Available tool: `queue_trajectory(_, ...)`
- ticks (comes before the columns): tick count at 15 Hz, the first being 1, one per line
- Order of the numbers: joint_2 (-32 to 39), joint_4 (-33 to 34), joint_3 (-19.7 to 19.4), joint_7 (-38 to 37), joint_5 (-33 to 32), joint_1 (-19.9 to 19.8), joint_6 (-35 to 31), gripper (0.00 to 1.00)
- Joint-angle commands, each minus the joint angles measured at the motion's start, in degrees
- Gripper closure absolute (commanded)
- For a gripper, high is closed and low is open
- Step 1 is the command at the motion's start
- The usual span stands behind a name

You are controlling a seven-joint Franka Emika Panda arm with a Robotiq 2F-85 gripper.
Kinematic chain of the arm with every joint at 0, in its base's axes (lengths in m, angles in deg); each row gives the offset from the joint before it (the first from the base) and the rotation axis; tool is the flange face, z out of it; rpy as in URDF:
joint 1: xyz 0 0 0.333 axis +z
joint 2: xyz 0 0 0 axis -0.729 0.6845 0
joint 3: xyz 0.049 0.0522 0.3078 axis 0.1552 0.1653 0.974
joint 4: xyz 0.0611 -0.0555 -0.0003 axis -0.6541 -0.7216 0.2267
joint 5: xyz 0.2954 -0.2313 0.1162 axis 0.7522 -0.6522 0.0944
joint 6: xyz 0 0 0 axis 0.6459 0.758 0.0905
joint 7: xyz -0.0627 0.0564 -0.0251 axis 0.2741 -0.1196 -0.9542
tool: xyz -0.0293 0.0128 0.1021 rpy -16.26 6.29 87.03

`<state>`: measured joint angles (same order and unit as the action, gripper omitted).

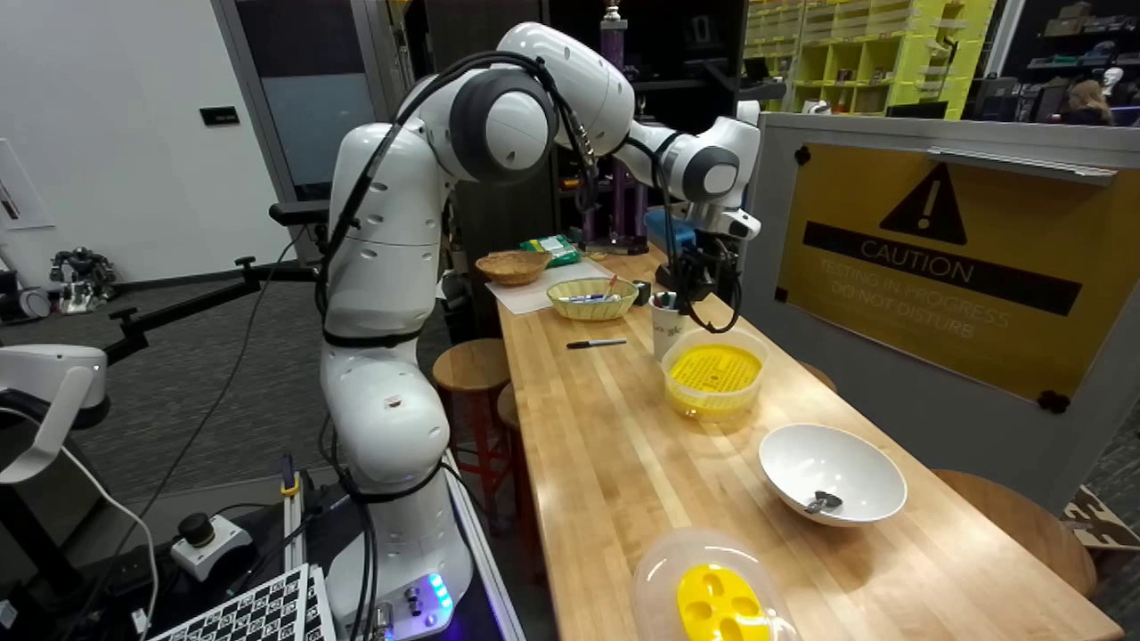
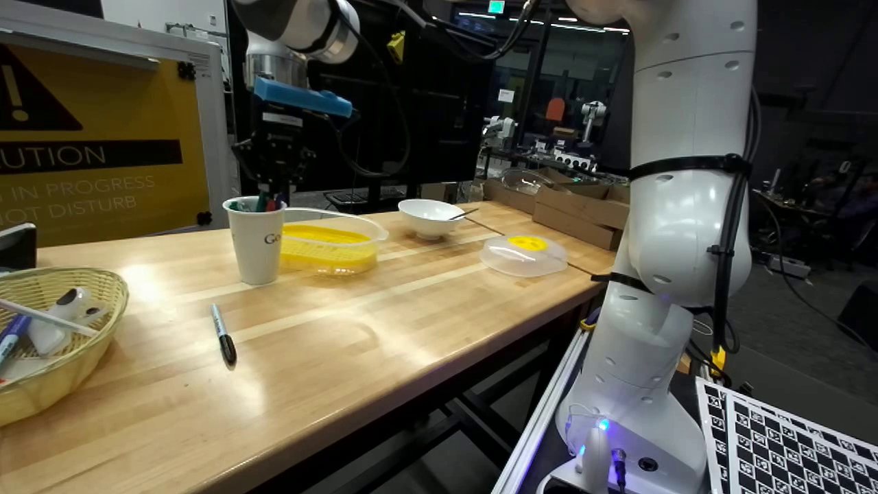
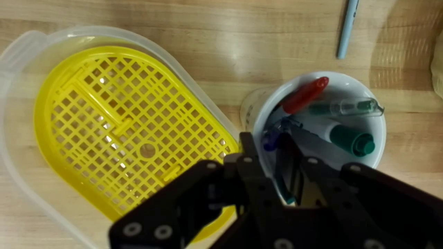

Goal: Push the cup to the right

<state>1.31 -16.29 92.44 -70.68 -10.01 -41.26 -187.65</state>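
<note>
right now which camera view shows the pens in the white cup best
The wrist view: it looks down into the white cup, so the pens show plainly, red and green among them, though the gripper blocks some of the inside. Both exterior views catch only their tops at the rim.

Your arm was white and smooth, with big round caps, dark grey rings and little grey dots. Black cables ran along it, tied on with black straps. Small blue lights glowed on its foot. Near the end were a silver band and a bright blue block. Your gripper was black, with a pale label and light round screws.
</note>
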Motion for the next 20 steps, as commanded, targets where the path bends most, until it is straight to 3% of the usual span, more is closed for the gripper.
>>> queue_trajectory(1,-1.63,-1.62,-0.55,-0.38,1.24,-0.54,-0.57,0.94)
queue_trajectory(20,-0.98,-1.13,-2.61,-0.4,1.65,-3.0,-0.38,0.94)
